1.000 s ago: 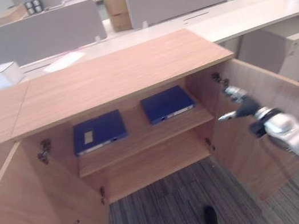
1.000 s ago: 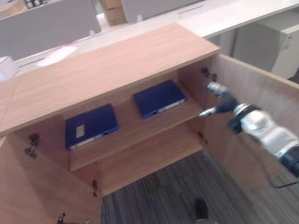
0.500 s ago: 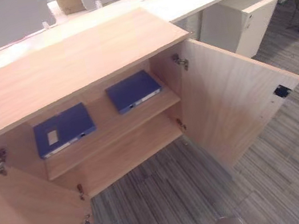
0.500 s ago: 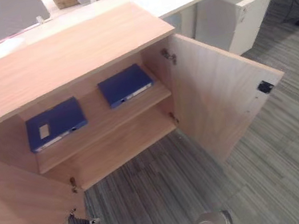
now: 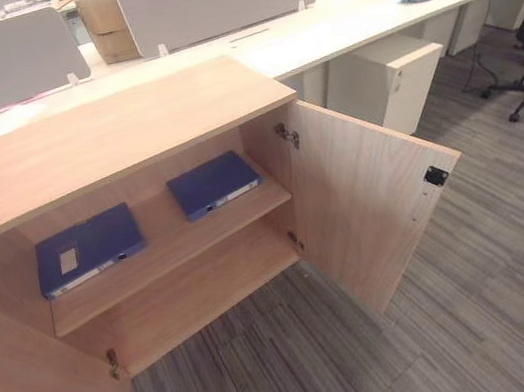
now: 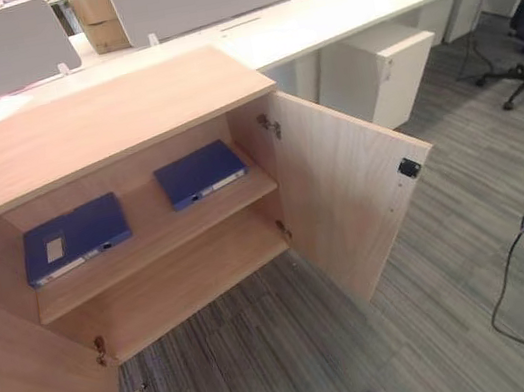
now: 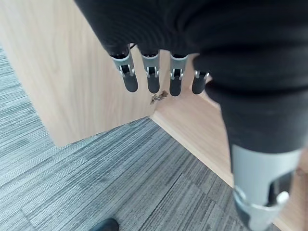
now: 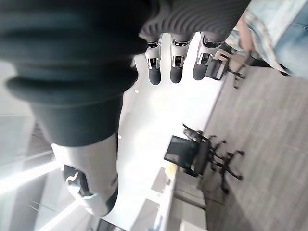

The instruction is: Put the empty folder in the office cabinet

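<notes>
Both robot hands (image 7: 154,72) (image 8: 175,57) hang empty; two blue folders (image 5: 213,183) lie flat on the cabinet shelf (image 5: 180,251).

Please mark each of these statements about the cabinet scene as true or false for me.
1. Two blue folders lie on the cabinet's upper shelf. True.
2. The cabinet's right door is closed. False: it stands open.
3. The left hand holds a folder. False: its fingers are straight and hold nothing.
4. The lower shelf holds a folder. False: it is bare.
5. The right hand holds nothing. True.
</notes>
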You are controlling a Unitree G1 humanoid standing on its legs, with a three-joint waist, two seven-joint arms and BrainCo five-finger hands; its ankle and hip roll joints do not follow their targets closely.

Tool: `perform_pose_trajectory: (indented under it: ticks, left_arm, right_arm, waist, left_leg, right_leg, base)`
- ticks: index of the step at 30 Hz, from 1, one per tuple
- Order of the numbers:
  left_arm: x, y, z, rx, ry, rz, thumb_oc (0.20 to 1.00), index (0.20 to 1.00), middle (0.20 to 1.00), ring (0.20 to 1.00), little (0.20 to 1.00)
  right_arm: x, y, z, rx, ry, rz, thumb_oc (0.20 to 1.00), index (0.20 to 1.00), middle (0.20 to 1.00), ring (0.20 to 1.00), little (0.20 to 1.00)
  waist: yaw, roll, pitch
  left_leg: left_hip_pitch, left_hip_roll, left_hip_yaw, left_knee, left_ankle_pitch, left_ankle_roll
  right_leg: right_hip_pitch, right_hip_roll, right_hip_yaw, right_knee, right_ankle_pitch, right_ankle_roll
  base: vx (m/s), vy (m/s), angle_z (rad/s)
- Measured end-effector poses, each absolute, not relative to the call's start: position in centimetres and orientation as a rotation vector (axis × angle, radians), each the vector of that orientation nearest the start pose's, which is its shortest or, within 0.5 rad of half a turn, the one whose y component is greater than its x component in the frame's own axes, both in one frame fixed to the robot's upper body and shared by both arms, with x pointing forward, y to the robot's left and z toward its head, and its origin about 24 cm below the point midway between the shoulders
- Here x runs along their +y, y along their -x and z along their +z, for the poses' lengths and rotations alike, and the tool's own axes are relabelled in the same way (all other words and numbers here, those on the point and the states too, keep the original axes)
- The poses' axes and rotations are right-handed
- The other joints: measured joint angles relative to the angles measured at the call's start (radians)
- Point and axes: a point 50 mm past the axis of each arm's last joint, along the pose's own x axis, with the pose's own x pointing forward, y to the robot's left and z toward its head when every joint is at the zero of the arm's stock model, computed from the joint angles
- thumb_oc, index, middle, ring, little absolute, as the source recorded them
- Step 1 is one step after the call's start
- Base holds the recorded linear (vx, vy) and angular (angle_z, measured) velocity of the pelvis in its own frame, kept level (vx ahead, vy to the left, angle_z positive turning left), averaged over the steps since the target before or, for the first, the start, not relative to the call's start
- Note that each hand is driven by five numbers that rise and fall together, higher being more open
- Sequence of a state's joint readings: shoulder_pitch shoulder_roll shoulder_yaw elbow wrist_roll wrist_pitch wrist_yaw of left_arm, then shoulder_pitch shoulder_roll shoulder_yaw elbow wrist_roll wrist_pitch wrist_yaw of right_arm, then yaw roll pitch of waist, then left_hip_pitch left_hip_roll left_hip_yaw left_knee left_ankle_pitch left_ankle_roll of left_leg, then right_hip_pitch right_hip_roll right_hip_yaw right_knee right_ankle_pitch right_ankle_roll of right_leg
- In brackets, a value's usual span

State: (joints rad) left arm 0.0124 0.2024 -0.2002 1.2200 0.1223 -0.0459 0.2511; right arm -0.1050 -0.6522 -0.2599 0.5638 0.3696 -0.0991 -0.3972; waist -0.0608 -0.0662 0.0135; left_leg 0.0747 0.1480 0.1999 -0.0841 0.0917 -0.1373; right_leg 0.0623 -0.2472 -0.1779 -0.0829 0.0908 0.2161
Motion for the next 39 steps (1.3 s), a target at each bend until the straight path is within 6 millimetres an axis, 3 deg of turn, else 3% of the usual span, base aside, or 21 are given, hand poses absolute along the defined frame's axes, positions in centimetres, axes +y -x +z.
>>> perform_pose_trajectory:
  ticks: [3,8,10,12,15,21,23,26,27,28,30,31,33,35,39]
  left_arm:
    - [23.5,-7.3,-16.3,1.199,-0.561,0.076,1.0,1.0,1.0,1.0,1.0]
    - [23.8,-6.7,-16.4,1.226,-0.546,0.062,1.0,1.0,1.0,1.0,1.0]
    - [23.5,-6.0,-16.5,1.244,-0.549,0.019,1.0,1.0,1.0,1.0,1.0]
    - [23.3,-5.9,-16.6,1.243,-0.545,0.005,1.0,1.0,1.0,1.0,1.0]
    - [22.9,-5.3,-16.8,1.263,-0.518,-0.003,1.0,1.0,1.0,1.0,1.0]
    - [22.5,-5.9,-16.7,1.238,-0.503,-0.01,1.0,1.0,1.0,1.0,1.0]
    - [22.3,-5.7,-16.8,1.239,-0.497,-0.014,1.0,1.0,1.0,1.0,1.0]
    - [22.2,-5.5,-16.8,1.245,-0.484,-0.021,1.0,1.0,1.0,1.0,1.0]
    - [22.2,-5.6,-16.8,1.238,-0.474,-0.022,1.0,1.0,1.0,1.0,1.0]
    - [22.3,-5.6,-16.8,1.239,-0.475,-0.021,1.0,1.0,1.0,1.0,1.0]
    - [22.2,-5.8,-16.8,1.231,-0.471,-0.025,1.0,1.0,1.0,1.0,1.0]
    - [22.1,-6.3,-16.7,1.218,-0.469,-0.027,1.0,1.0,1.0,1.0,1.0]
    - [21.9,-7.3,-16.6,1.188,-0.466,-0.027,1.0,1.0,1.0,1.0,1.0]
    - [21.7,-6.9,-16.7,1.199,-0.46,-0.029,1.0,1.0,1.0,1.0,1.0]
    - [22.8,-6.1,-16.6,1.214,-0.483,0.002,1.0,1.0,1.0,1.0,1.0]
  right_arm:
    - [-36.8,-24.6,3.0,0.202,0.043,-0.709,1.0,1.0,1.0,1.0,1.0]
    - [-33.4,-27.3,2.0,0.223,-0.098,-0.491,1.0,1.0,1.0,1.0,1.0]
    - [-30.3,-29.9,2.2,0.239,-0.119,-0.344,1.0,1.0,1.0,1.0,1.0]
    - [-30.1,-30.3,2.2,0.243,-0.152,-0.385,1.0,1.0,1.0,1.0,1.0]
    - [-29.6,-30.7,2.2,0.253,-0.137,-0.352,1.0,1.0,1.0,1.0,1.0]
    - [-27.8,-31.2,1.8,0.296,-0.092,-0.256,1.0,1.0,1.0,1.0,1.0]
    - [-26.3,-31.4,1.9,0.315,-0.052,-0.169,1.0,1.0,1.0,1.0,1.0]
    - [-24.6,-30.8,2.1,0.354,0.047,0.017,1.0,1.0,1.0,1.0,1.0]
    - [-22.6,-29.4,2.6,0.391,0.168,0.234,1.0,1.0,1.0,1.0,1.0]
    - [-21.7,-28.9,2.8,0.391,0.186,0.332,1.0,1.0,1.0,1.0,1.0]
    - [-17.4,-27.1,3.2,0.361,0.145,0.633,1.0,1.0,1.0,1.0,1.0]
    - [-15.0,-25.4,1.9,0.373,0.046,0.752,1.0,1.0,1.0,1.0,1.0]
    - [-11.6,-22.7,-0.5,0.409,-0.145,0.808,1.0,1.0,1.0,1.0,1.0]
    - [-8.4,-19.8,-2.2,0.489,-0.213,0.933,1.0,1.0,1.0,1.0,1.0]
    - [-7.7,-19.5,-2.0,0.478,-0.224,0.978,1.0,1.0,1.0,1.0,1.0]
  waist:
    - [0.014,-0.01,-0.008]
    - [0.062,0.009,-0.014]
    - [0.075,0.02,-0.016]
    - [0.072,0.02,-0.016]
    - [0.079,0.028,-0.012]
    - [0.063,0.037,-0.011]
    - [0.061,0.044,-0.012]
    - [0.055,0.053,-0.014]
    - [0.047,0.062,-0.016]
    - [0.042,0.062,-0.016]
    - [0.044,0.065,-0.019]
    - [0.059,0.07,-0.029]
    - [0.083,0.066,-0.038]
    - [0.113,0.078,-0.036]
    - [0.123,0.07,-0.03]
  left_leg:
    - [0.0,0.002,0.001,-0.003,0.006,0.001]
    - [-0.016,0.002,-0.018,-0.003,0.019,0.0]
    - [-0.015,0.003,-0.018,-0.001,0.023,0.003]
    - [-0.015,0.003,-0.02,0.002,0.026,-0.001]
    - [-0.021,0.005,-0.028,-0.003,0.032,0.0]
    - [-0.027,0.023,-0.054,-0.004,0.028,-0.005]
    - [-0.037,0.032,-0.083,-0.004,0.028,-0.005]
    - [-0.04,0.045,-0.099,-0.004,0.028,-0.005]
    - [-0.047,0.056,-0.108,-0.004,0.028,-0.005]
    - [-0.05,0.059,-0.11,-0.004,0.025,-0.001]
    - [-0.071,0.066,-0.129,-0.004,0.012,0.014]
    - [-0.089,0.068,-0.133,-0.004,0.006,0.011]
    - [-0.098,0.065,-0.133,0.004,0.006,0.006]
    - [-0.11,0.04,-0.13,-0.003,0.012,-0.004]
    - [-0.123,0.013,-0.123,-0.004,0.015,-0.008]
  right_leg:
    - [-0.001,0.001,0.001,-0.006,0.007,-0.002]
    - [-0.006,0.003,-0.012,-0.006,0.011,-0.007]
    - [-0.004,0.005,-0.013,-0.007,0.015,-0.009]
    - [-0.004,0.005,-0.014,-0.006,0.017,-0.009]
    - [0.001,0.006,-0.022,-0.007,0.02,-0.011]
    - [-0.004,0.027,-0.027,-0.007,0.018,-0.017]
    - [-0.017,0.041,-0.029,-0.007,0.019,-0.017]
    - [-0.028,0.058,-0.029,-0.007,0.019,-0.018]
    - [-0.035,0.07,-0.033,-0.007,0.02,-0.021]
    - [-0.039,0.072,-0.038,-0.007,0.022,-0.023]
    - [-0.052,0.082,-0.052,-0.007,0.024,-0.031]
    - [-0.059,0.085,-0.056,-0.007,0.022,-0.034]
    - [-0.06,0.072,-0.06,-0.007,0.02,-0.038]
    - [-0.057,0.051,-0.073,-0.007,0.022,-0.039]
    - [-0.06,0.025,-0.06,-0.007,0.022,-0.038]
  base:
    - [0.01,-0.012,0.0]
    - [0.02,-0.039,0.1]
    - [0.01,-0.013,0.03]
    - [0.01,-0.02,0.07]
    - [0.0,-0.038,0.02]
    - [0.0,-0.017,-0.02]
    - [0.01,-0.024,-0.18]
    - [0.02,-0.036,-0.18]
    - [-0.01,-0.031,-0.06]
    - [0.0,0.0,0.0]
    - [-0.01,-0.015,0.2]
    - [0.01,-0.013,0.42]
    - [0.02,-0.011,0.5]
    - [0.01,-0.021,0.32]
    - [0.0,-0.017,0.21]
